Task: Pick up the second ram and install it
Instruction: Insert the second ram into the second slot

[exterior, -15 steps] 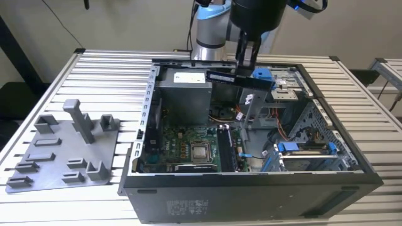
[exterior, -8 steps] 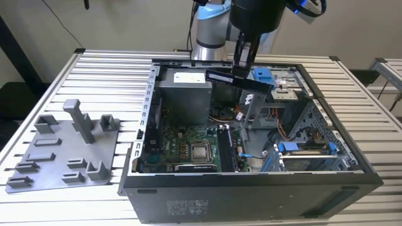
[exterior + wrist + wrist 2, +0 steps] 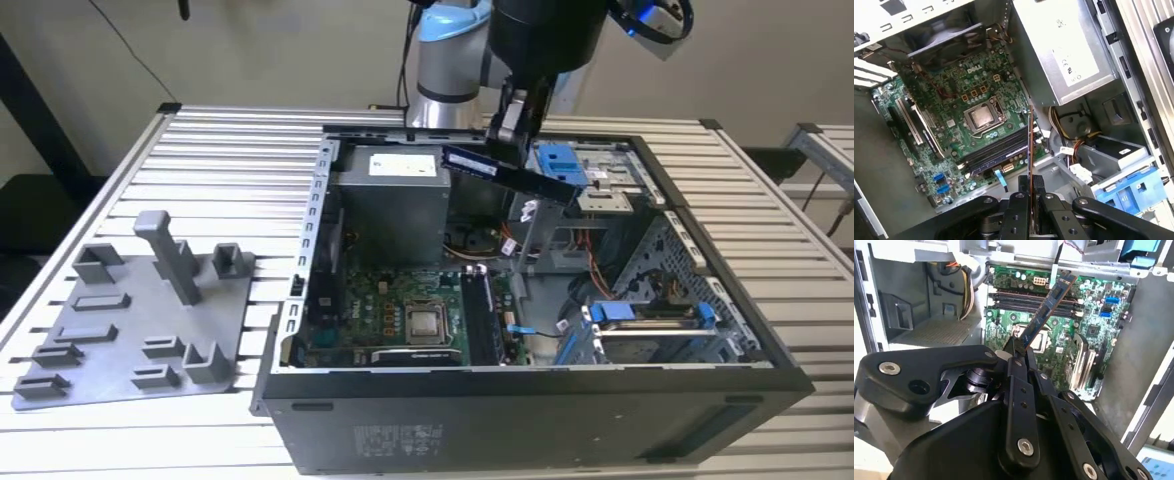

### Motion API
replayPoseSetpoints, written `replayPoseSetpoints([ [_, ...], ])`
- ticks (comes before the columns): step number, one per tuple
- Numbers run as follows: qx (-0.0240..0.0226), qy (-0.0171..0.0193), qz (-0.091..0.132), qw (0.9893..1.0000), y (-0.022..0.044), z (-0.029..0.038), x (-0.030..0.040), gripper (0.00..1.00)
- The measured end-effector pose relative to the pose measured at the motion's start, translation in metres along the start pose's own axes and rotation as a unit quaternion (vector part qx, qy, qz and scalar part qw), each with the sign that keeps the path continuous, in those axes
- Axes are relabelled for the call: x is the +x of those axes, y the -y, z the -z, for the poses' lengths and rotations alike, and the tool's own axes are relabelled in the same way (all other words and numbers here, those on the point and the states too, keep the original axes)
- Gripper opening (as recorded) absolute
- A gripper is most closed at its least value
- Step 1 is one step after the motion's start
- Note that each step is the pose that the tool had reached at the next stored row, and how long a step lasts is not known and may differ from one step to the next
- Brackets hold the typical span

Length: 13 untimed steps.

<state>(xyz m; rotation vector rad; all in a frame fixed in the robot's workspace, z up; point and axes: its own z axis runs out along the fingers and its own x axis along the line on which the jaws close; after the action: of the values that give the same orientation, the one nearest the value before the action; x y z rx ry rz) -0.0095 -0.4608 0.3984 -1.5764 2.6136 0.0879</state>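
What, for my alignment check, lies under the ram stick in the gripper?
Held in the gripper, the second ram hangs over the open case: below it lie the motherboard and its memory slots. The stick covers a strip of those slots.

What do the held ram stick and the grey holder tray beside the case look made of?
Second ram: rigid circuit board, bluish with dark chips, thin edge-on in the first wrist view. Grey tray: likely matte moulded or printed plastic; uniform dull grey, blocky posts.
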Motion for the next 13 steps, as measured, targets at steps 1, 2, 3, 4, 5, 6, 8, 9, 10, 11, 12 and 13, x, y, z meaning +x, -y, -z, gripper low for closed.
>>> replayPoseSetpoints([
  [1, 0.0008, 0.0, -0.008, 1.0, 0.0, -0.0002, 0.0, 0.14],
  [2, 0.0016, 0.0001, -0.015, 0.9999, 0.0, -0.0003, 0.0, 0.14],
  [3, 0.0024, 0.0001, -0.023, 0.9997, 0.0, -0.0004, 0.0, 0.14],
  [4, 0.0033, 0.0, -0.03, 0.9995, 0.0, -0.0006, 0.0001, 0.14],
  [5, 0.0041, 0.0, -0.038, 0.9993, 0.0, -0.0007, 0.0001, 0.14],
  [6, 0.005, 0.0001, -0.046, 0.9989, 0.0, -0.0009, 0.0001, 0.14],
  [8, 0.0066, 0.0001, -0.062, 0.9981, 0.0, -0.0011, 0.0001, 0.14],
  [9, 0.0074, 0.0001, -0.069, 0.9976, 0.0, -0.0013, 0.0001, 0.14],
  [10, 0.0082, 0.0001, -0.077, 0.997, 0.0, -0.0014, 0.0002, 0.14],
  [11, 0.009, 0.0001, -0.084, 0.9964, 0.0, -0.0016, 0.0002, 0.14],
  [12, 0.0099, 0.0001, -0.092, 0.9957, 0.0, -0.0017, 0.0002, 0.14],
  [13, 0.0106, 0.0001, -0.099, 0.995, 0.0, -0.0019, 0.0002, 0.14],
])
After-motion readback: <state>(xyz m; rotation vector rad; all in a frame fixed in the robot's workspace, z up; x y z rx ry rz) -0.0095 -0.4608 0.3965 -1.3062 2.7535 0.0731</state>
